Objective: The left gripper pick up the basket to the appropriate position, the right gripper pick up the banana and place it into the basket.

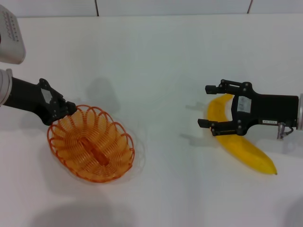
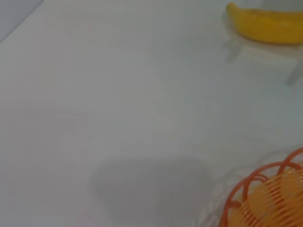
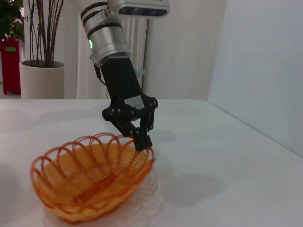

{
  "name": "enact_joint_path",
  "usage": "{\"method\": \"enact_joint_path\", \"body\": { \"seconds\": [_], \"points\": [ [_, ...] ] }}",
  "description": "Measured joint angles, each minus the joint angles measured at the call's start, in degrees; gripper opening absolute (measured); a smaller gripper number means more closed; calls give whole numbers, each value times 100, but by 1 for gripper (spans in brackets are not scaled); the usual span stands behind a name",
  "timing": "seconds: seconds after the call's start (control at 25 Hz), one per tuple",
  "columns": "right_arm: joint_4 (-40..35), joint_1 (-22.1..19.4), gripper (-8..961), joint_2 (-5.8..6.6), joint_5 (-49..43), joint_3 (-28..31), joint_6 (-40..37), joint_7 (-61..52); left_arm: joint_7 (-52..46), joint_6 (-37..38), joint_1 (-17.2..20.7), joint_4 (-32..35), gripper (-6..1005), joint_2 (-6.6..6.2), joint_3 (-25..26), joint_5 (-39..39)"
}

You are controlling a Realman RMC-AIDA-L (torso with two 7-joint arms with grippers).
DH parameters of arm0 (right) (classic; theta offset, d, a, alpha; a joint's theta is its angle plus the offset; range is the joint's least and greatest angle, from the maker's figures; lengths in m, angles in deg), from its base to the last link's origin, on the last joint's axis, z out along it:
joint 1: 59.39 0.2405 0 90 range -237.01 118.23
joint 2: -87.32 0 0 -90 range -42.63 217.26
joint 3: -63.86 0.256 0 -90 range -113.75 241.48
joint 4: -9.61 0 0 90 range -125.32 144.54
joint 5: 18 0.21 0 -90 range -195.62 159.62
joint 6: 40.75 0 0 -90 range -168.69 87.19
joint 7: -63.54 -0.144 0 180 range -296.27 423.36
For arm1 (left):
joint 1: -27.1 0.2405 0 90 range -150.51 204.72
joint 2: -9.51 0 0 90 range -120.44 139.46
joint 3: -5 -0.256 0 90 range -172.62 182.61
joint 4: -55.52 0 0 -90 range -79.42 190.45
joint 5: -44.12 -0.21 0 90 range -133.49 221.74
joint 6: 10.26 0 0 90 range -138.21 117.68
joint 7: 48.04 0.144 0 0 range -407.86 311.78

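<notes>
- Left gripper (image 1: 66, 111) sits at the basket's (image 1: 90, 144) far-left rim, fingers closing on a rim loop; right wrist view shows the tips right at the wire (image 3: 142, 142), so it looks like it is about to clamp the rim.
- Basket is orange wire, empty, on the left part of the table (image 1: 156, 56). In the right wrist view it seems tipped up a bit on the gripper's side, though it's hard to tell lifted from resting.
- Step in hand on this side: basket grasp still closing, carry to position not yet begun, judging by how far it is from the banana.
- Banana (image 1: 246, 151) lies on the table at right, well apart from the basket, one end pointing toward the near-right edge.
- Right gripper (image 1: 211, 106) hovers over the banana's far, curved end, jaws wide open, one finger across the fruit, the other beyond its far tip, holding nothing. Can't tell from the head view if it is down at banana height or above it.
- Step in hand on this side: approach/pre-grasp on the banana.
- Next move calls for: right gripper drops so the fingers straddle the banana body, then shuts. Grasp point is near one end, so the long free end may swing or slip on smooth skin.
- After that, carry leftward and release over the basket's middle, with the left arm keeping the basket level and clear of the incoming arm.
</notes>
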Motion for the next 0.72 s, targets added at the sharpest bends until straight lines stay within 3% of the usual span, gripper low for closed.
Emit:
{"method": "enact_joint_path", "body": {
  "seconds": [0.12, 0.44, 0.72],
  "points": [
    [0, 0, 873, 0, 0, 0, 0, 0, -3, -9, 12, 5, 47, 0, 0, 0],
    [0, -28, 872, 3, 0, 13, 0, 0, 37, 132, 91, 101, 40, -7, 72, 338],
    [1, -75, 871, 24, 5, 95, -1, 0, 55, 1152, 663, 879, 40, -30, 786, 1448]
  ]
}}
